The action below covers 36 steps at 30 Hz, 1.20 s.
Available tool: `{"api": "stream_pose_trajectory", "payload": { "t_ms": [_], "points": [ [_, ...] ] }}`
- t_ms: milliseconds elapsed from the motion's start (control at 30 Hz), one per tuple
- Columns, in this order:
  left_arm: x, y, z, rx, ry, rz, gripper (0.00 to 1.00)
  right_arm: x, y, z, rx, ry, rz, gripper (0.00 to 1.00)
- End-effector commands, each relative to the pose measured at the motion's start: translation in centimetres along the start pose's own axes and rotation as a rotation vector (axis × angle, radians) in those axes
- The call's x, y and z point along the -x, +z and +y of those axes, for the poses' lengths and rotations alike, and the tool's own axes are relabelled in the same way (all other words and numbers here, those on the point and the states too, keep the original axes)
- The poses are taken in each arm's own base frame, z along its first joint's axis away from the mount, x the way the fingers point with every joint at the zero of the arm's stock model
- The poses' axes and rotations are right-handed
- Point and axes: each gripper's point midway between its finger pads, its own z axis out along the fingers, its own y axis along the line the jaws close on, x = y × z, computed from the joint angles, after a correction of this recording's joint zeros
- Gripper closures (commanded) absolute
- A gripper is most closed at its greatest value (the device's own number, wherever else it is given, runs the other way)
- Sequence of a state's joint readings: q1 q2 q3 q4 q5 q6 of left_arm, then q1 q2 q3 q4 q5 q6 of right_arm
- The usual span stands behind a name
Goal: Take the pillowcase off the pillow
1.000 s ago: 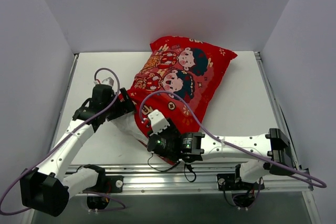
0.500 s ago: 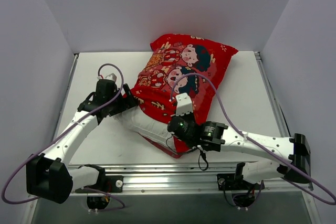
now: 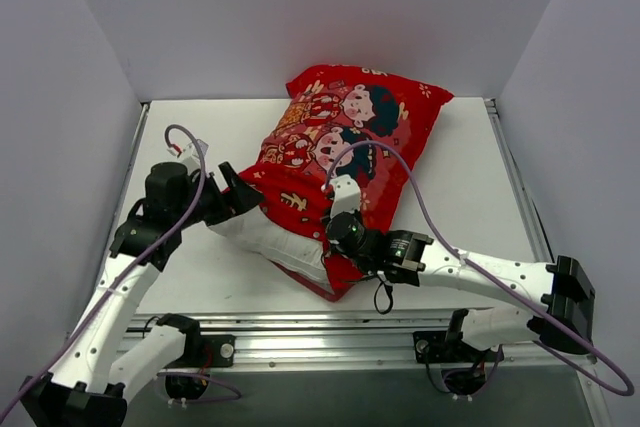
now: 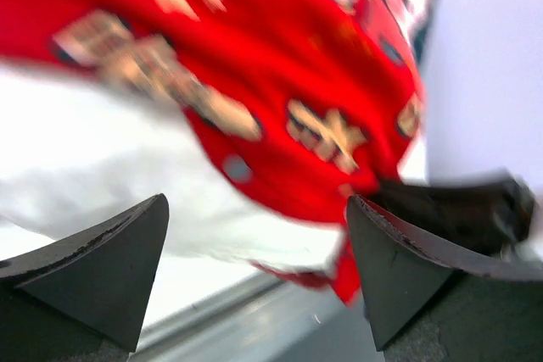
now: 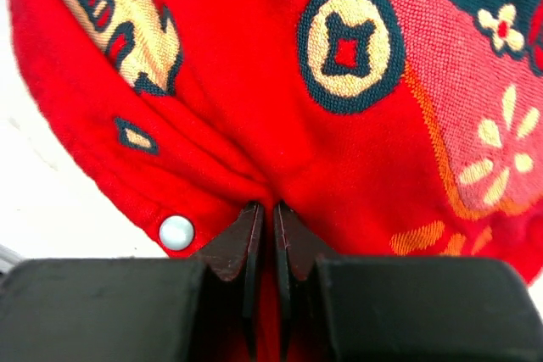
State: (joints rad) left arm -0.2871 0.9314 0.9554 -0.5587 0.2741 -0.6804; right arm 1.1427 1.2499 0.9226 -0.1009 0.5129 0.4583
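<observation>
The pillowcase [image 3: 350,147] lies slantwise across the table [image 3: 460,197] in the overhead view. Its long axis runs from the closed end at the upper right down to the open mouth at the lower centre. The pillow [image 3: 268,237] pokes out of that mouth as a white bulge pointing to the lower left, so the cover has to slide toward the upper right while the pillow goes the opposite way or is held in place.

The right gripper [image 3: 332,247] sits right at the mouth. In its wrist view the right gripper [image 5: 263,209] has its fingers pressed together on a fold of the red hem, beside a pale snap button [image 5: 176,231] and with the white of the pillow at the left edge of the frame. It is the arm already holding the cover.

The left gripper [image 3: 245,202] is at the left flank of the bare pillow end, as near to the red cloth as to the pillow. Its wrist view is blurred, but the fingers [image 4: 110,252] stand wide apart with nothing between them. The pillow fills the left of that frame and the pillowcase the top, both beyond the tips. Whether a tip brushes the pillow probably cannot be settled from this view.

The coming move depends on that split — the right hand on the hem, the left next to the exposed pillow end and not yet gripping.
</observation>
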Motion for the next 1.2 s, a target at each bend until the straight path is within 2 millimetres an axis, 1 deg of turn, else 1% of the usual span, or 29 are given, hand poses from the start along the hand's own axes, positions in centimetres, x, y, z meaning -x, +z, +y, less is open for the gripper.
{"api": "stream_pose_trajectory", "payload": {
  "t_ms": [0, 33, 67, 100, 133, 167, 200, 267, 300, 333, 400, 433, 467, 500, 533, 567, 633, 667, 800, 867, 933, 967, 1000, 1067, 1100, 1133, 1167],
  "points": [
    [-4.8, -1.7, -1.3, -0.120, -0.089, 0.173, 0.06, 2.3, 1.1, 1.3, 0.065, 0.052, -0.064, 1.00],
    [-5.3, -2.5, -1.4, -0.135, -0.095, 0.165, 0.06, 2.6, 1.2, 1.1, 0.065, 0.059, -0.067, 1.00],
    [-5.9, -2.8, -1.1, -0.129, -0.105, 0.170, 0.06, 3.0, 1.3, 1.1, 0.068, 0.065, -0.074, 1.00],
    [-7.0, -2.6, 0.0, -0.093, -0.142, 0.181, 0.06, 3.3, 1.4, 1.0, 0.071, 0.075, -0.081, 1.00],
    [-7.4, -3.0, 0.2, -0.097, -0.156, 0.170, 0.06, 3.4, 1.7, 0.9, 0.082, 0.083, -0.076, 1.00],
    [-7.8, -2.8, 0.3, -0.104, -0.172, 0.167, 0.06, 3.6, 1.9, 1.0, 0.090, 0.091, -0.079, 1.00],
    [-9.3, -2.3, 1.1, -0.093, -0.226, 0.206, 0.06, 3.8, 2.0, 1.0, 0.096, 0.099, -0.082, 1.00],
    [-10.1, -1.7, 1.1, -0.111, -0.253, 0.210, 0.06, 4.0, 2.3, 1.4, 0.116, 0.108, -0.084, 1.00],
    [-10.9, -1.5, 0.9, -0.112, -0.267, 0.229, 0.06, 4.1, 2.3, 1.6, 0.123, 0.109, -0.082, 1.00],
    [-11.4, -0.9, 1.6, -0.081, -0.272, 0.226, 0.06, 3.9, 2.6, 1.8, 0.126, 0.107, -0.075, 1.00],
    [-11.5, -0.2, 1.0, -0.093, -0.272, 0.211, 0.06, 4.1, 2.7, 2.2, 0.146, 0.114, -0.078, 1.00],
    [-12.6, 0.4, 0.9, -0.082, -0.260, 0.234, 0.06, 4.0, 2.8, 2.4, 0.152, 0.112, -0.072, 1.00],
    [-12.3, 1.0, 0.2, -0.109, -0.252, 0.217, 0.06, 4.1, 2.9, 2.7, 0.162, 0.116, -0.074, 1.00],
    [-12.5, 1.4, -0.2, -0.115, -0.270, 0.218, 0.06, 4.1, 3.0, 3.1, 0.177, 0.116, -0.071, 1.00],
    [-13.5, 2.1, -0.2, -0.109, -0.268, 0.245, 0.06, 3.9, 3.3, 3.3, 0.182, 0.113, -0.063, 1.00],
    [-12.9, 2.7, -1.3, -0.158, -0.267, 0.215, 0.06, 4.0, 3.4, 3.6, 0.193, 0.116, -0.066, 1.00],
    [-13.3, 3.6, -1.6, -0.161, -0.289, 0.221, 0.06, 3.6, 3.6, 4.2, 0.212, 0.114, -0.052, 1.00],
    [-13.2, 3.9, -2.0, -0.179, -0.284, 0.204, 0.06, 3.8, 3.7, 4.3, 0.217, 0.115, -0.054, 1.00],
    [-13.5, 4.9, -1.9, -0.162, -0.275, 0.177, 0.06, 3.7, 3.8, 5.0, 0.246, 0.124, -0.050, 1.00],
    [-13.8, 5.2, -1.7, -0.153, -0.276, 0.172, 0.06, 4.0, 3.7, 5.3, 0.263, 0.132, -0.058, 1.00],
    [-14.1, 5.6, -1.0, -0.122, -0.290, 0.164, 0.06, 4.3, 3.7, 5.5, 0.270, 0.139, -0.065, 1.00],
    [-14.1, 5.8, -1.1, -0.126, -0.294, 0.154, 0.06, 4.4, 3.7, 5.6, 0.273, 0.144, -0.072, 1.00],
    [-14.8, 5.9, -0.7, -0.109, -0.306, 0.162, 0.06, 4.4, 3.8, 5.6, 0.273, 0.147, -0.071, 1.00],
    [-14.1, 6.2, -0.8, -0.108, -0.324, 0.105, 0.06, 4.2, 3.7, 5.9, 0.292, 0.154, -0.065, 1.00],
    [-14.6, 6.1, -0.7, -0.106, -0.345, 0.104, 0.05, 4.0, 3.8, 6.0, 0.295, 0.155, -0.062, 1.00],
    [-14.2, 6.4, -0.3, -0.091, -0.355, 0.054, 0.04, 3.9, 3.7, 6.0, 0.300, 0.162, -0.059, 1.00],
    [-13.7, 6.4, -0.9, -0.118, -0.375, 0.025, 0.02, 3.6, 3.8, 6.1, 0.302, 0.163, -0.053, 1.00]
  ]
}}
